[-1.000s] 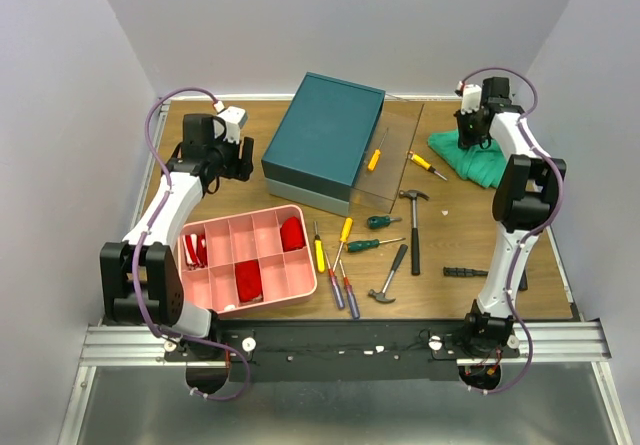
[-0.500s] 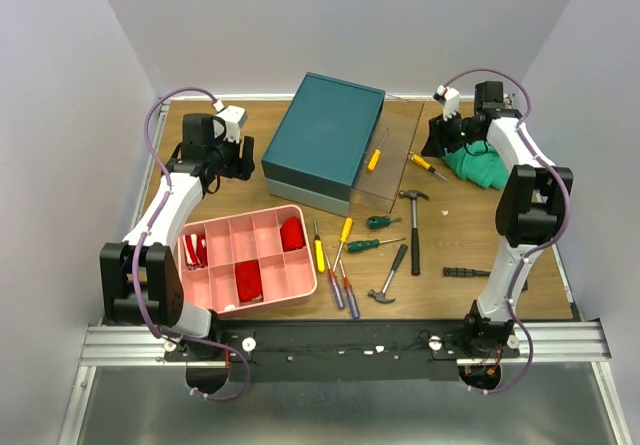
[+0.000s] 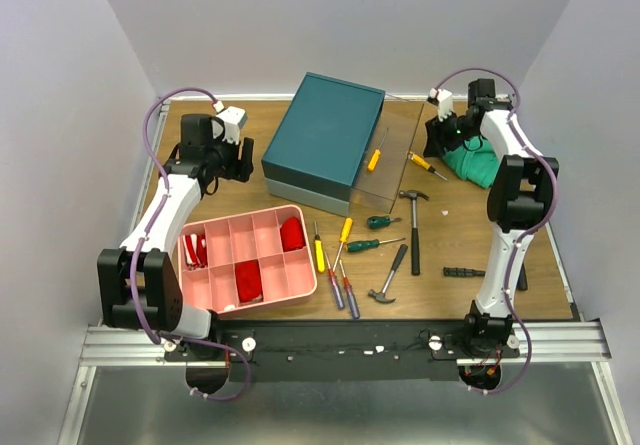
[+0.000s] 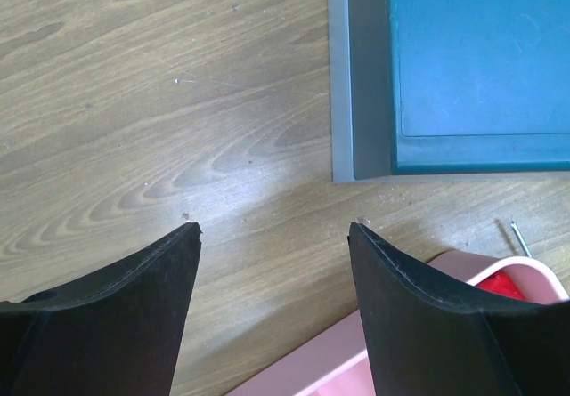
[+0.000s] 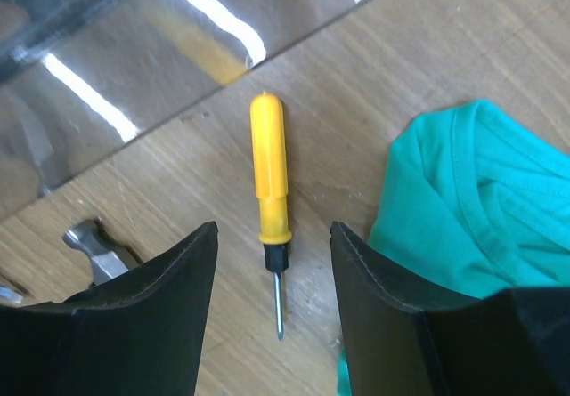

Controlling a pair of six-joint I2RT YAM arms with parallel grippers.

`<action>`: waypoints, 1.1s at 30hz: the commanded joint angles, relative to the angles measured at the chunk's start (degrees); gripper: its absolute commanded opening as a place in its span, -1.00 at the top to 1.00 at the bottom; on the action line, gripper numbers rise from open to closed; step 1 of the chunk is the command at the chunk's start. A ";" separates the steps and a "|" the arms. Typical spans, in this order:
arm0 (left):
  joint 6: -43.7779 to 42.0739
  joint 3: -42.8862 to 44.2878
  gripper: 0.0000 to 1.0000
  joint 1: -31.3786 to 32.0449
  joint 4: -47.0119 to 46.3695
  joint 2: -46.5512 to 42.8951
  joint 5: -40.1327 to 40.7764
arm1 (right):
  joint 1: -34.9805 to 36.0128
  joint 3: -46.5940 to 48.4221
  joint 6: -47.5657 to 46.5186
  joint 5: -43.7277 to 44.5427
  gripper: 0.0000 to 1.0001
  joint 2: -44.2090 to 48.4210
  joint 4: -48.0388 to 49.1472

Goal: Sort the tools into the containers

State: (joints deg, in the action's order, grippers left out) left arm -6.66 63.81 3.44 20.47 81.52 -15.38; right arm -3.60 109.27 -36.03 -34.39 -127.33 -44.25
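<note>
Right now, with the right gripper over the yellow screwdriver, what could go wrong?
The green cloth lies close beside one finger of the open right gripper, so descending may snag it. The yellow screwdriver is slim and round; it may roll as the fingers close. A bump against the clear drawer is possible too.

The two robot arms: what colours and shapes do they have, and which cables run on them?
The left arm and right arm have white links with black joints and bases. A purple cable loops along each. Each wrist carries a small white block. The flat, black, wedge-shaped fingers taper towards their tips.
</note>
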 commanded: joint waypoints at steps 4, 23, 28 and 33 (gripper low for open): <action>-0.11 2.54 -0.55 -0.19 0.18 2.42 0.17 | 0.61 -0.82 -7.55 6.97 -0.22 -0.55 -5.93; -0.64 0.61 -0.56 -0.19 -0.34 1.28 1.23 | 2.89 4.55 -12.40 11.10 0.01 -7.67 -13.85; -0.64 0.96 -0.57 -0.19 -0.25 1.37 1.23 | 3.42 3.93 -11.00 13.56 0.18 -7.76 -12.79; 0.15 0.96 -0.57 -0.19 -1.22 2.07 0.61 | 3.42 2.09 -10.46 16.89 0.70 -6.45 -14.37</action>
State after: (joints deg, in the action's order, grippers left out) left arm -6.66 64.79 3.44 20.45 83.96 -14.94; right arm -1.63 112.51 -46.48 -23.35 -133.51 -55.37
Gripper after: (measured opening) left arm 0.781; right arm 0.277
